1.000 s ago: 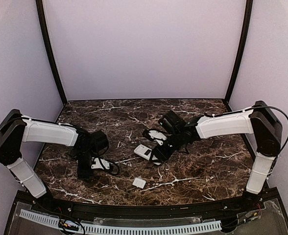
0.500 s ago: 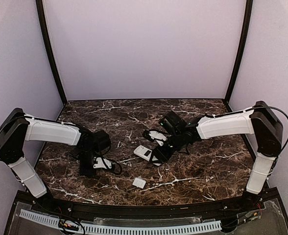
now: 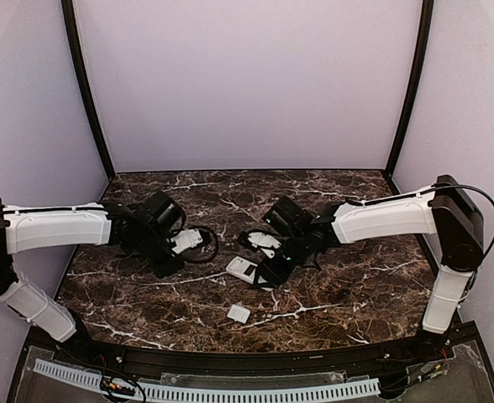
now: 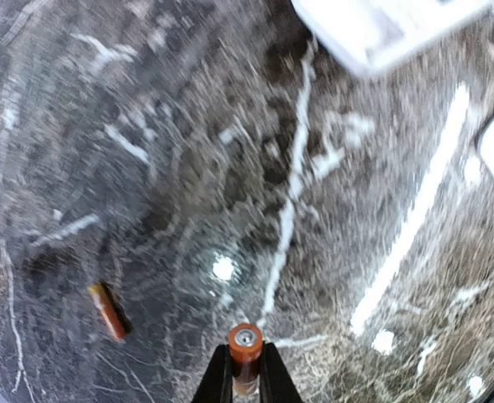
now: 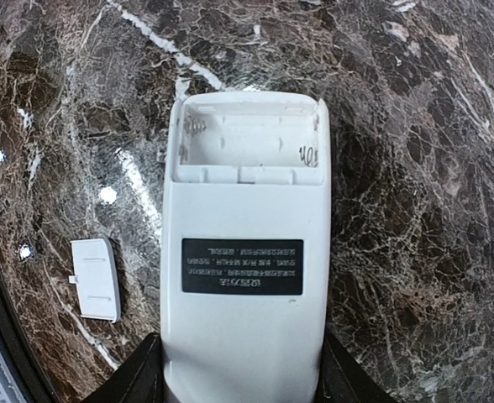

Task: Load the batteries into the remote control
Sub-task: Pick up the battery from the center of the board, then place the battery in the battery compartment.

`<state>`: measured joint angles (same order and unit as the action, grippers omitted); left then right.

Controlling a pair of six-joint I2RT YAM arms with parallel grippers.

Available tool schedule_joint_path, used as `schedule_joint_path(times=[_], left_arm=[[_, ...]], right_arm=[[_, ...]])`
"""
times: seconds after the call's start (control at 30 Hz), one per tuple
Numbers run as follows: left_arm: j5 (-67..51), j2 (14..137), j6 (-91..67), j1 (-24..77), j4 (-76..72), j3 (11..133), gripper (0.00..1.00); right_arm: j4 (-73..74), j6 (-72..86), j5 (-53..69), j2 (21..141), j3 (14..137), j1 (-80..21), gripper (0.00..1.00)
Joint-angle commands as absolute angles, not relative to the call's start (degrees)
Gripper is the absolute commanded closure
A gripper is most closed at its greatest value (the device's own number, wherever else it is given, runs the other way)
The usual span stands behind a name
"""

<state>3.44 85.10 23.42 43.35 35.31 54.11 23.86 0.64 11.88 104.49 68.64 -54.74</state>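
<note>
the left gripper (image 4: 245, 379) is pinching one battery (image 4: 245, 353) bottom centre of its view, the right gripper (image 5: 240, 382) clamps the remote control (image 5: 244, 252) back-up mid-frame, so I'd line the cell up along the empty bay (image 5: 245, 138) up top, check polarity and ease it in.

Left wrist view motion-blurred; right wrist sharp; glare dots on tabletop (image 5: 398, 126).

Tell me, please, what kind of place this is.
Probably a robot test booth: plain lilac walls enclose a dark marble-pattern table, and two robot arms work on it with a remote control and batteries.
</note>
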Motion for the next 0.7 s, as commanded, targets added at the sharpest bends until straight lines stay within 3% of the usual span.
schedule_joint_path(times=[0.0,0.3,0.5,0.67], left_arm=[[-0.4,79.2,9.9,43.2,18.6,53.7,1.0],[-9.0,86.2,-6.0,43.9,0.4,50.6,1.0],[-11.8,87.3,-8.4,45.2,-14.6,44.7,1.0],[-13.2,90.1,-7.6,46.7,-18.4,43.9,0.99]], right_arm=[[24.6,0.3,9.8,105.0,70.1,-55.8,1.0],[27.2,0.3,4.6,106.6,72.7,-58.4,1.0],[29.3,0.3,2.6,106.9,74.4,-59.4,1.0],[31.0,-1.1,0.4,107.5,75.9,-60.4,1.0]])
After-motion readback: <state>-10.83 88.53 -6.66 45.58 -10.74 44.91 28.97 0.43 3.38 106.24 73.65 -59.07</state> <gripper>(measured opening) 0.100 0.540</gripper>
